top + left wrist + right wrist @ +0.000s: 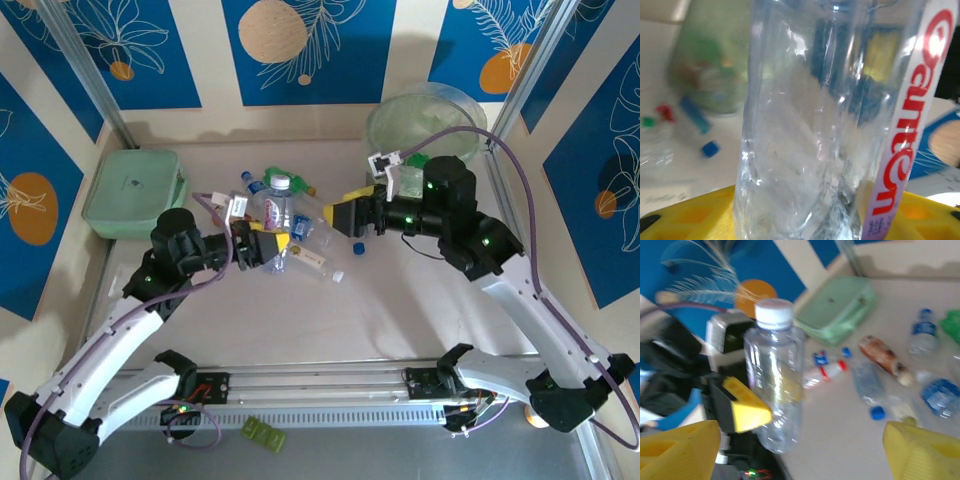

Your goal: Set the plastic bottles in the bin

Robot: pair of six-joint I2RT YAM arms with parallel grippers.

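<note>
Blue-patterned walls box in a pale counter point(400, 320), with the bin point(425, 125) at its far right corner. Mid-counter, the left end effector point(265, 243) is clamped on an upright clear bottle point(277, 210). The right end effector point(338, 214) faces it, fingers wide apart, and other bottles point(310, 262) lie loose nearby. It looks like a handover, so the right must close on the bottle before the left lets go.

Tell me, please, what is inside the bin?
Through the wall of the bin, blurred green and reddish shapes show. The cloudy wall hides what they are and anything lower.
</note>
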